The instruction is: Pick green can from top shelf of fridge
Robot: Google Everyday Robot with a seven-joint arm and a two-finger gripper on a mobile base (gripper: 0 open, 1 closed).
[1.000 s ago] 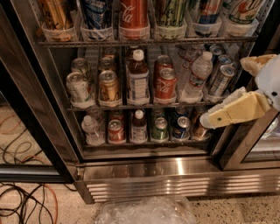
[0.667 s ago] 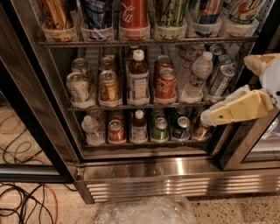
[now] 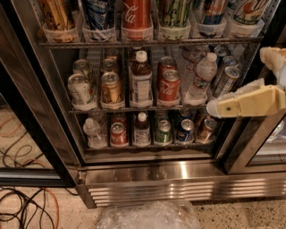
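- i see the gripper (image 3: 215,108) at 3 o'clock; it is fully open.
- green can (image 3: 174,12), upright on top shelf (image 3: 107,44), lies 11 o'clock from it, well apart.

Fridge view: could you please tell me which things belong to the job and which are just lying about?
Job: green can, top shelf, fridge, tool at right, below that shelf.
Lying about: cola can, bottle, floor cables, plastic bag.

Tangled black and orange cables (image 3: 22,210) lie on speckled floor (image 3: 250,215) at left; crumpled clear plastic (image 3: 149,215) sits bottom centre.
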